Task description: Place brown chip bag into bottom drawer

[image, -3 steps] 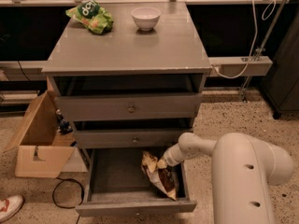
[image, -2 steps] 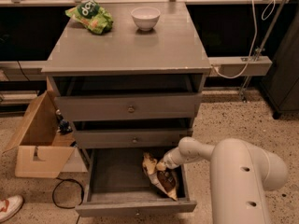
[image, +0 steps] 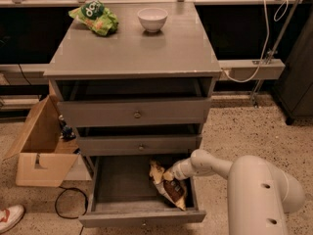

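The brown chip bag (image: 169, 186) lies tilted inside the open bottom drawer (image: 117, 185), at its right side, with its tan end up toward the back. My gripper (image: 169, 175) reaches down into the drawer from the right, right at the upper part of the bag. The white arm (image: 254, 180) fills the lower right corner. The bag's lower end rests near the drawer's front right corner.
A green chip bag (image: 94, 16) and a white bowl (image: 152, 19) sit on the cabinet top. Two shallower knobbed drawers (image: 137, 114) are above the open one. A cardboard box (image: 39, 146) stands at the left, a black cable (image: 66, 204) and a shoe (image: 10, 218) on the floor.
The arm has shifted slightly down and further into the drawer. The brown chip bag stays in about the same place in the drawer.
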`<state>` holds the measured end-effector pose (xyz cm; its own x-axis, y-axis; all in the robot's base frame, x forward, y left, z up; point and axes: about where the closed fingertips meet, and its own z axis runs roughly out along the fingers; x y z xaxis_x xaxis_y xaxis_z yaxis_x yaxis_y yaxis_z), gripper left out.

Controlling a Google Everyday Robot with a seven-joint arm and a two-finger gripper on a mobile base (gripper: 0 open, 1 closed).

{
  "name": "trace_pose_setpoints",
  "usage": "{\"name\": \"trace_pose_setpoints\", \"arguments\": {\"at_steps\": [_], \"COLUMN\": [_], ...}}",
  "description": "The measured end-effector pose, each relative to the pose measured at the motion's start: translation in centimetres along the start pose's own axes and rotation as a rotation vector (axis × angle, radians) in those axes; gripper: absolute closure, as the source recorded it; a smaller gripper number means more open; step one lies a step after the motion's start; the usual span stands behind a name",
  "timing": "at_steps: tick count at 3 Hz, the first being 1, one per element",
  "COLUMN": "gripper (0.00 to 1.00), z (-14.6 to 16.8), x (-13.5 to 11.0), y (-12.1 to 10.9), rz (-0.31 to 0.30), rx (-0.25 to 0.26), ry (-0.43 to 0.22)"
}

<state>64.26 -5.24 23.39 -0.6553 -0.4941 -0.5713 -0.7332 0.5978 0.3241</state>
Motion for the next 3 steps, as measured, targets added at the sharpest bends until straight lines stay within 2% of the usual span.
{"name": "trace_pose_setpoints", "arguments": {"at_steps": [1,2,3], "gripper": [0.30,0.01,0.00], "z": [-0.4,-2.0,-4.1], "x": [-0.1,-0.4,-0.3], "y": [0.1,0.0,-0.2], "rz": [0.011,0.014,0.017], "rx": [-0.009,0.002,0.021], "ry": [-0.050,-0.093,-0.132]}}
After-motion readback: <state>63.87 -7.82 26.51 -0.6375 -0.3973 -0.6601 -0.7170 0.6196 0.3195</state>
